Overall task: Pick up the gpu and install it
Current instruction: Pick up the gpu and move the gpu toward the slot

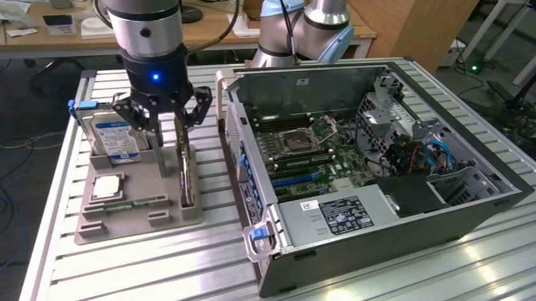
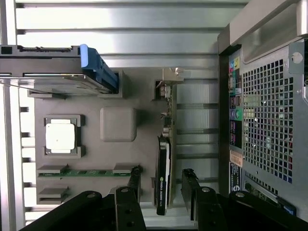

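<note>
**Bench and fixtures.** The slatted metal table (image 1: 150,263) carries two main items. The open computer case (image 1: 393,244) lies on its side at the exterior view's right, with the main board (image 1: 335,157) exposed. Just beside it, at the exterior view's left, sits a grey parts tray (image 1: 125,229).

**Tray contents.** A hard drive (image 1: 117,138) stands upright at the far end of the tray. The gpu (image 1: 186,179) stands on its long edge in a slot along the tray side nearest the case. A processor (image 1: 107,187) lies flat in its pocket, with a memory strip (image 1: 134,204) in front of it. All four parts appear seated in the tray.

**Step in hand.** Judged as the approach to the pick. The gpu is not yet lifted, and no card of its kind can be made out in the case.

**Gripper.** The gripper (image 1: 172,125) hangs directly over the gpu with its jaws spread wide and nothing in them. In the wrist view the gripper (image 2: 162,173) straddles the gpu (image 2: 163,159). The fingers (image 2: 134,180) stand one on each side of the card. A gap shows on both sides, so no contact is recorded.

**Requirement for the next move.**
- The grip should land squarely on the card's two flat faces, deep enough to be secure.
- The lift should run straight up along the slot, so the card does not bind against the tray walls.
- The case wall stands close alongside, so any sideways drift needs watching.
</note>
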`<move>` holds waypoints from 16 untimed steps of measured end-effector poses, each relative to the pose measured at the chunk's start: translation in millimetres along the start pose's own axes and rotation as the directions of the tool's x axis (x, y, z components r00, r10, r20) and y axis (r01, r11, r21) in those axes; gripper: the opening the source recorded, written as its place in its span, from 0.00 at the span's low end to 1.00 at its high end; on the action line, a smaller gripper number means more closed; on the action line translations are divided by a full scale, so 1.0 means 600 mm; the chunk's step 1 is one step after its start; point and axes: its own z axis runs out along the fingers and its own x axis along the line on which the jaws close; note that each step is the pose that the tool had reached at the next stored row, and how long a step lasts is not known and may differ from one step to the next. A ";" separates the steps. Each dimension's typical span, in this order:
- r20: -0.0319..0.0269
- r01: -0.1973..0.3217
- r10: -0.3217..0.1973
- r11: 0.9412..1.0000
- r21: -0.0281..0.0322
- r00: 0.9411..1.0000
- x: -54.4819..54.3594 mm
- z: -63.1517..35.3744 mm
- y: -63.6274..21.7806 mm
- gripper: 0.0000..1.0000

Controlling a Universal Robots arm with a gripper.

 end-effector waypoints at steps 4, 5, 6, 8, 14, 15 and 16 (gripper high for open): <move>0.002 0.000 0.000 1.000 0.004 1.000 0.000 0.002 -0.002 0.47; 0.002 0.000 0.000 1.000 0.005 1.000 0.000 0.002 -0.002 0.47; 0.002 0.000 0.000 1.000 0.005 1.000 -0.001 0.003 -0.003 0.47; 0.002 0.000 0.000 1.000 0.005 1.000 -0.004 0.005 -0.003 0.47; 0.002 0.000 0.000 1.000 0.005 1.000 -0.016 0.017 -0.006 0.47; 0.002 0.000 0.000 1.000 0.006 1.000 -0.017 0.019 -0.009 0.47; 0.001 0.001 -0.001 1.000 0.005 1.000 -0.017 0.023 -0.011 0.47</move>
